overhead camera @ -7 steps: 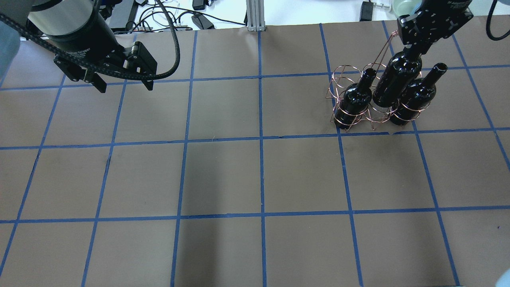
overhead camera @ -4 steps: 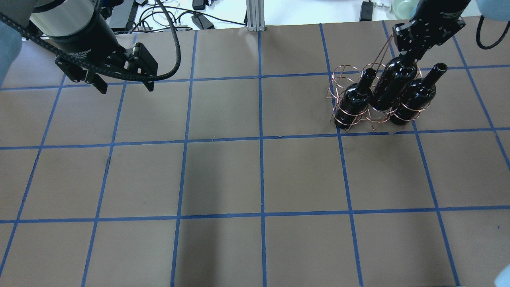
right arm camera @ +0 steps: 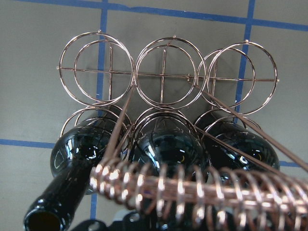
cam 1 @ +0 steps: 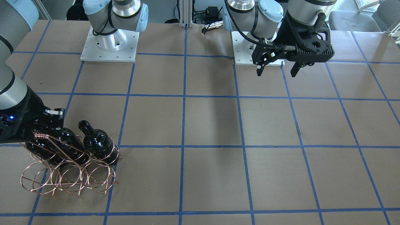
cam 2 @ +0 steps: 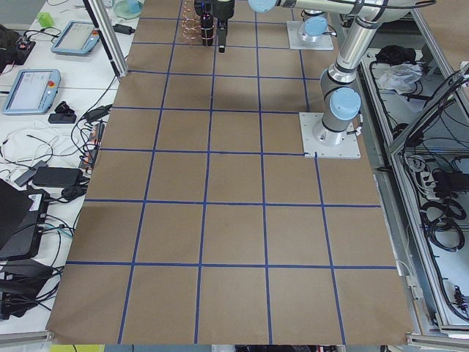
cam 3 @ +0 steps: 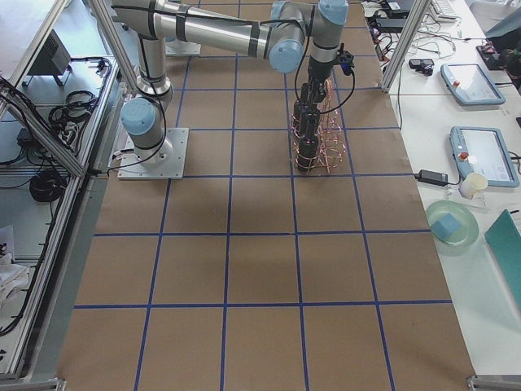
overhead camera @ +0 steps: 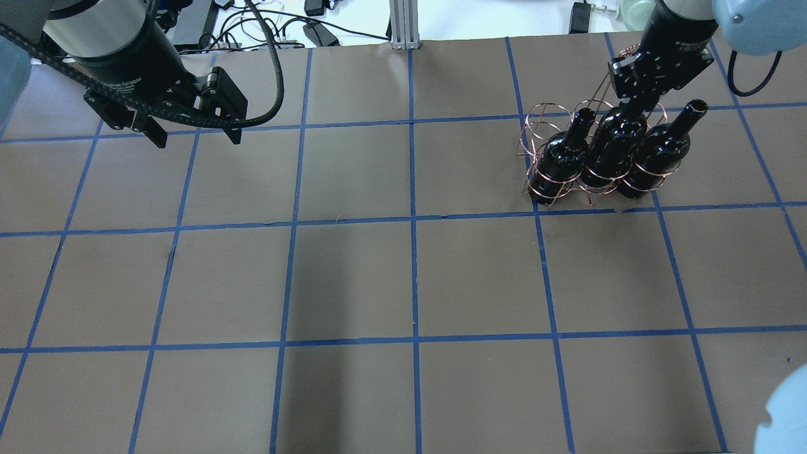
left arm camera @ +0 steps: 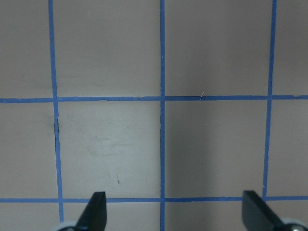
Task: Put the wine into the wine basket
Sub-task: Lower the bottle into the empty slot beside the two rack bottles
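The copper wire wine basket (overhead camera: 541,129) stands at the far right of the table, also in the front view (cam 1: 68,179) and the right wrist view (right arm camera: 166,77). Three black wine bottles stand in its row nearer the robot. My right gripper (overhead camera: 637,101) is shut on the neck of the middle bottle (overhead camera: 608,148), which stands deep in the middle ring between the left bottle (overhead camera: 561,161) and the right bottle (overhead camera: 659,151). The row of rings farther from the robot holds nothing. The twisted handle bar (right arm camera: 192,187) crosses just in front of the right wrist camera. My left gripper (overhead camera: 195,135) is open and empty over the far left of the table.
Brown table cover with a blue tape grid (overhead camera: 413,221). An aluminium post (overhead camera: 400,25) and cables lie past the far edge. The two arm bases (cam 1: 109,47) (cam 1: 242,57) stand on the robot's side.
My right gripper has come down with the middle bottle, which now sits lower in the middle ring, level with its neighbours. The left arm has not moved.
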`<action>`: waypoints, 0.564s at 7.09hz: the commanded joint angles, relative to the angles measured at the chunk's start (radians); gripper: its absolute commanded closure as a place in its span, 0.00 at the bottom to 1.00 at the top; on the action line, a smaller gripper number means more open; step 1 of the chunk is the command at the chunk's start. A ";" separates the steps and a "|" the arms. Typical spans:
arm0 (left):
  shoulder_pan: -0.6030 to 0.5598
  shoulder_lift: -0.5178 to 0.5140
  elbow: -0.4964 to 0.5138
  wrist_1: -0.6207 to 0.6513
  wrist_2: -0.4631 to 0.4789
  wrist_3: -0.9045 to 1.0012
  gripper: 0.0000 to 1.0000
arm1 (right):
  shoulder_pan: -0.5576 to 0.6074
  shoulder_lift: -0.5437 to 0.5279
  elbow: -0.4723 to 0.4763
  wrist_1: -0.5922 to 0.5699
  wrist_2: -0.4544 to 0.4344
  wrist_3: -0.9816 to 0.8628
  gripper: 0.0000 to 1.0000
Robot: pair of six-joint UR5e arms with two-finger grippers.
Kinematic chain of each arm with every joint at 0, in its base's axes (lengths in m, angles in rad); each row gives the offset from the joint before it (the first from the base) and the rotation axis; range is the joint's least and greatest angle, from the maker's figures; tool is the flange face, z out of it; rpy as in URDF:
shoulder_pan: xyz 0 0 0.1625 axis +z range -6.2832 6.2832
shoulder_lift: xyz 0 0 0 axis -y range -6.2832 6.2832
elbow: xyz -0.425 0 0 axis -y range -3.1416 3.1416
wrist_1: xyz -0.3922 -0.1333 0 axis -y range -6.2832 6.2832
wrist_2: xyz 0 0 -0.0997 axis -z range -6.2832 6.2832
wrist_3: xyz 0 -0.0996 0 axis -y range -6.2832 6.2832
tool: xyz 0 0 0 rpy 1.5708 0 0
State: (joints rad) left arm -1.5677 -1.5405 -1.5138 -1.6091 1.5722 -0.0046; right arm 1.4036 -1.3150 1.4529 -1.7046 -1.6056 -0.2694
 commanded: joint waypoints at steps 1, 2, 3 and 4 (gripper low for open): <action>-0.002 0.000 0.000 -0.002 -0.001 0.000 0.00 | 0.000 -0.006 0.001 -0.003 -0.001 -0.013 0.22; -0.002 -0.001 -0.002 -0.002 -0.003 0.000 0.00 | 0.000 -0.013 -0.002 -0.003 0.001 -0.023 0.00; -0.002 -0.001 -0.003 -0.002 -0.004 0.000 0.00 | 0.000 -0.027 -0.005 -0.003 0.001 -0.024 0.00; -0.003 -0.001 -0.003 -0.002 -0.003 0.000 0.00 | 0.002 -0.073 -0.014 0.009 0.003 -0.018 0.00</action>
State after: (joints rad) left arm -1.5697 -1.5414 -1.5164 -1.6106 1.5689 -0.0046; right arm 1.4038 -1.3483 1.4472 -1.7044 -1.6043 -0.2897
